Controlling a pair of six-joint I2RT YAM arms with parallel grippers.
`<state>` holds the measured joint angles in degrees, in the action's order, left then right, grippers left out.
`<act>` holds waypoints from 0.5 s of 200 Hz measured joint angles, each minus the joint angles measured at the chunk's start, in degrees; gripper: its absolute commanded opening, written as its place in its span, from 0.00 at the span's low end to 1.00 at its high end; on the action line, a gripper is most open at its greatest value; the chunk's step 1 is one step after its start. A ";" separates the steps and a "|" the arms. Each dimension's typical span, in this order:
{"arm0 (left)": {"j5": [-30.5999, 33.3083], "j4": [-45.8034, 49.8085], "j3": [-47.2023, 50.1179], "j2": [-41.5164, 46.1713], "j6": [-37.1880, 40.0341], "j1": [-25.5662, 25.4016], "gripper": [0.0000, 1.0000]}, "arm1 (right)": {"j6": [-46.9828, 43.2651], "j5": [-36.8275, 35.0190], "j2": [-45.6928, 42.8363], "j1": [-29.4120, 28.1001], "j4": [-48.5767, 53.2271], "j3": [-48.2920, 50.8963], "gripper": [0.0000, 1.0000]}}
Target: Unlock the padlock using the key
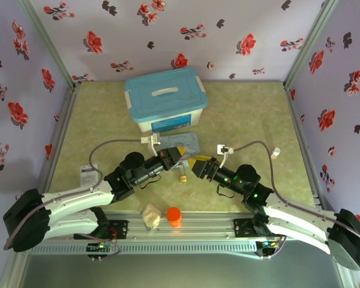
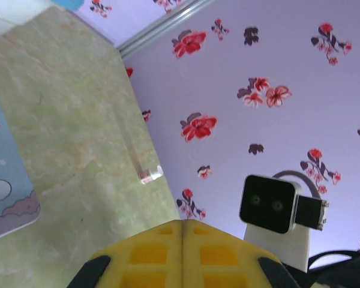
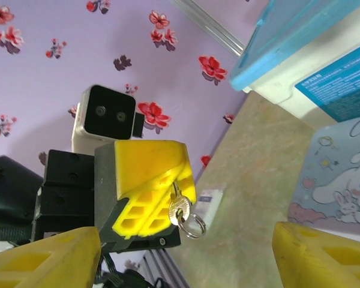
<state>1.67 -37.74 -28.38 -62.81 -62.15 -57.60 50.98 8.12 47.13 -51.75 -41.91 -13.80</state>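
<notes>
Looking through the right wrist camera, you see the left gripper [image 3: 179,180] with its yellow jaws pressed together on the key [image 3: 178,210], which hangs from the tips with its ring [image 3: 195,227] below. In the left wrist view the two pads [image 2: 150,252] meet with no gap. Your right gripper [image 1: 198,163] is spread wide and holds nothing; its fingers [image 3: 48,258] sit at the bottom corners of its own view. From above, both grippers face each other tip to tip over the middle of the desk [image 1: 108,120], just before the pale-blue cartoon tin [image 1: 189,141]. The padlock [image 1: 183,178] lies on the desk just nearside of the tips, apart from both, between the tin and the orange cylinder [image 1: 174,216] at the near edge.
</notes>
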 measured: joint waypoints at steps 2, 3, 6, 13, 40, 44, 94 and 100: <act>0.28 -0.11 0.00 0.00 -0.17 0.00 0.00 | 0.20 0.02 0.37 0.00 -0.37 0.00 0.75; 0.37 -0.11 0.00 0.00 -0.22 0.00 0.00 | 0.35 0.02 0.72 0.00 -0.87 0.00 0.75; 0.57 -0.24 0.00 0.00 -0.35 0.00 0.00 | 0.50 0.02 1.20 0.00 -1.62 0.00 0.74; 1.01 -0.48 0.00 -0.02 -0.59 0.00 0.00 | 0.79 0.02 2.25 0.00 -3.08 0.00 0.74; 2.01 -2.80 0.00 -0.68 -1.68 -0.04 0.00 | 1.81 0.02 4.63 -0.15 -6.75 0.00 0.71; 2.05 -3.28 0.00 -0.83 -1.95 -0.04 0.00 | 1.81 0.02 4.72 -0.15 -7.08 0.00 0.71; 2.43 -5.60 0.00 -1.42 -2.73 -0.37 0.00 | 1.84 0.04 7.54 -0.15 -8.98 -0.90 0.66; 2.43 -5.60 0.00 -1.42 -2.73 -0.39 0.00 | 1.86 0.04 8.02 -0.15 -9.38 -1.03 0.64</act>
<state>4.10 -43.33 -28.38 -64.23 -64.88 -58.00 52.84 8.16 55.16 -51.90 -51.29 -14.83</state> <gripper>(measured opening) 0.042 0.661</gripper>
